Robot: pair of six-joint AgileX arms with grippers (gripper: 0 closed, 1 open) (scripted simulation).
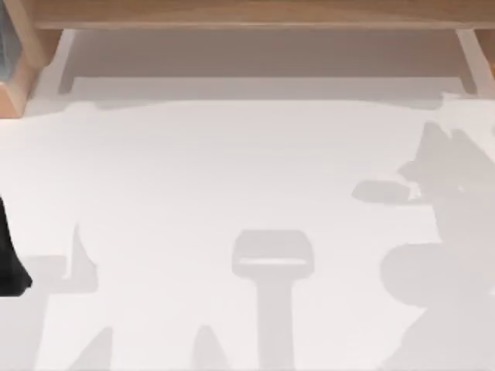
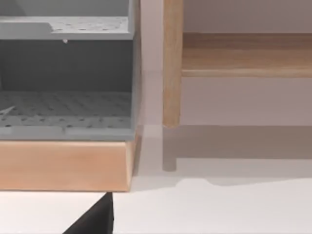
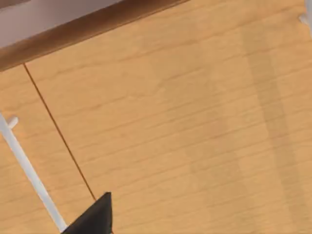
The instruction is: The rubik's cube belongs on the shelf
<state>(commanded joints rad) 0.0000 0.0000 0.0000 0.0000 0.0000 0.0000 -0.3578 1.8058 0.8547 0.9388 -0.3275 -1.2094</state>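
Of our left gripper [image 2: 94, 220] we see just one black tip at the edge of the left wrist view, so we cannot tell whether it is open or closed, and nothing is seen held in it. It hangs over the white table [image 2: 219, 209], near the corner of a wooden base [image 2: 63, 163] that carries a grey perforated rack [image 2: 68, 63]. Just beside that base stands an upright post [image 2: 171, 63] of the shelf [image 2: 243, 53], whose light-brown board runs off from the post, raised above the table.

Our right gripper [image 3: 92, 218] likewise gives us only a black tip in the right wrist view, and again we cannot tell whether it is open, shut or gripping. It is close over a light-brown wooden surface [image 3: 195, 122] crossed by a thin dark seam [image 3: 58, 131], with a slim white bar [image 3: 29, 170] lying across one corner.

From above, the left arm [image 1: 9, 259] is a dark shape at the table's left edge. The shelf [image 1: 247, 11] spans the far side of the table [image 1: 232, 154], with the wooden base [image 1: 15, 85] at the far left corner. Grey shadows lie on the near and right parts of the table.

We cannot tell where the rubik's cube is
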